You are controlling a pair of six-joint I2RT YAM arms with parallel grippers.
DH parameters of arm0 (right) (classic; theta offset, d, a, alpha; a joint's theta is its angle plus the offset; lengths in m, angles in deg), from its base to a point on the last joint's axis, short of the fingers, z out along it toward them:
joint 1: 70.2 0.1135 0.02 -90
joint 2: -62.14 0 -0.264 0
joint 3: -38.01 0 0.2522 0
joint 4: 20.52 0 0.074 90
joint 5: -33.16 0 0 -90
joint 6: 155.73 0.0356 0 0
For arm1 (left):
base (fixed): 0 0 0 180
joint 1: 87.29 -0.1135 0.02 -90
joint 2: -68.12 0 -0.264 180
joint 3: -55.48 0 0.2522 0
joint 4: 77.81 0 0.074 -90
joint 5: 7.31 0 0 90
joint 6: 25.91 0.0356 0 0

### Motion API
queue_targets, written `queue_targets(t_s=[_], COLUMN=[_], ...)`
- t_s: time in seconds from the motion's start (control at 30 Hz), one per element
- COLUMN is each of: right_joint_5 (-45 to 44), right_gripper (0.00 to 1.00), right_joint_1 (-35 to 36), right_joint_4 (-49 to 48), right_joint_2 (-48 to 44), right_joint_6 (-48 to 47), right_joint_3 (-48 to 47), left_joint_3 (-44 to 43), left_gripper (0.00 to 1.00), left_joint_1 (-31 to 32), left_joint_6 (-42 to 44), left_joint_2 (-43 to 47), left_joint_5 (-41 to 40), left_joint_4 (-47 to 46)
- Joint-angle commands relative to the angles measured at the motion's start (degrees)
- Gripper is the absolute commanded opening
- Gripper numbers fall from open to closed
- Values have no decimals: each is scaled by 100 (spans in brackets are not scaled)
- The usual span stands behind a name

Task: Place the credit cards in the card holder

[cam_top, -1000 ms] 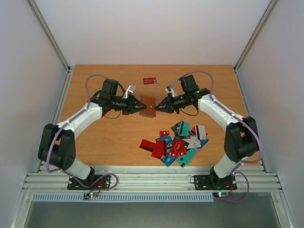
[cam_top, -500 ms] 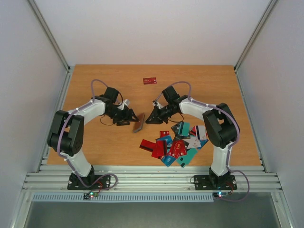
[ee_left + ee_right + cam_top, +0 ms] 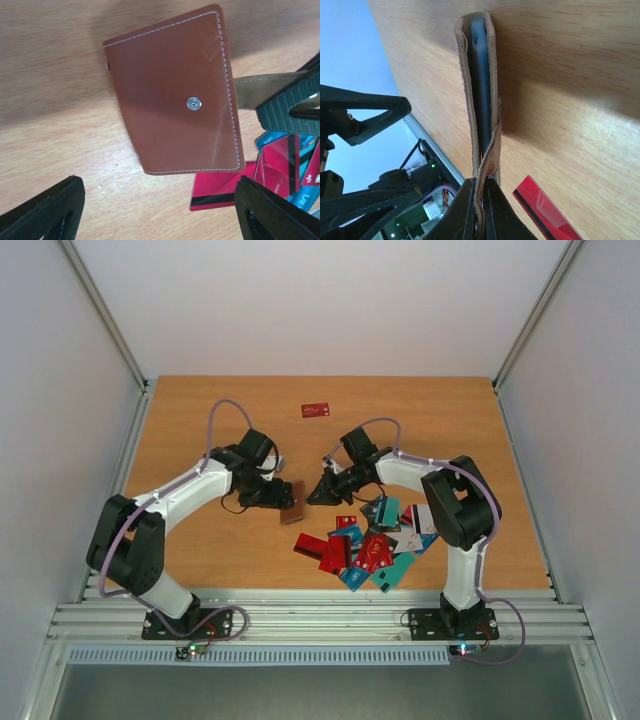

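The brown card holder [image 3: 293,502] is held tilted above the table's middle, and my right gripper [image 3: 313,492] is shut on its flap. In the right wrist view the holder [image 3: 477,90] is seen edge-on, a bluish card showing inside, with the gripper [image 3: 481,200] pinching its leather edge. My left gripper [image 3: 272,495] is open just left of it. The left wrist view shows the holder's stitched face and stud [image 3: 175,100] beyond the gripper [image 3: 160,207], untouched. The credit cards [image 3: 370,540] lie in a heap to the right and nearer.
One red card [image 3: 316,410] lies alone towards the far edge. A red card with a dark stripe [image 3: 220,187] lies flat just beyond the holder's lower corner. The right gripper's finger [image 3: 290,105] shows at the holder's right edge.
My left gripper has opened and let go of the card holder. Both arms have drawn nearer, and the holder has come down from between them towards the card heap, still in the right gripper.
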Motion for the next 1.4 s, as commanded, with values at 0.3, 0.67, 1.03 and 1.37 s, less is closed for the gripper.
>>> queue_targets(t_s=[0.3,0.67,1.03,1.37], right_joint_5=[112,136,111,38], right_gripper=[1,1,1,1], right_joint_1=[38,47,47,48], right_joint_4=[-281,-131,-71,119], right_joint_2=[-421,-531,-473,-402], right_joint_6=[316,280,155,-38], right_joint_3=[148,101,265,229], left_joint_3=[-151,-164,-222,-58], left_gripper=[99,99,92,90], left_joint_1=[875,1078,1071,840], left_joint_6=[-316,-394,-310,-394], left_joint_2=[-104,-522,-393,-22], left_joint_5=[-948,-1516,-1949,-1926], left_joint_4=[-329,-594,-367,-424])
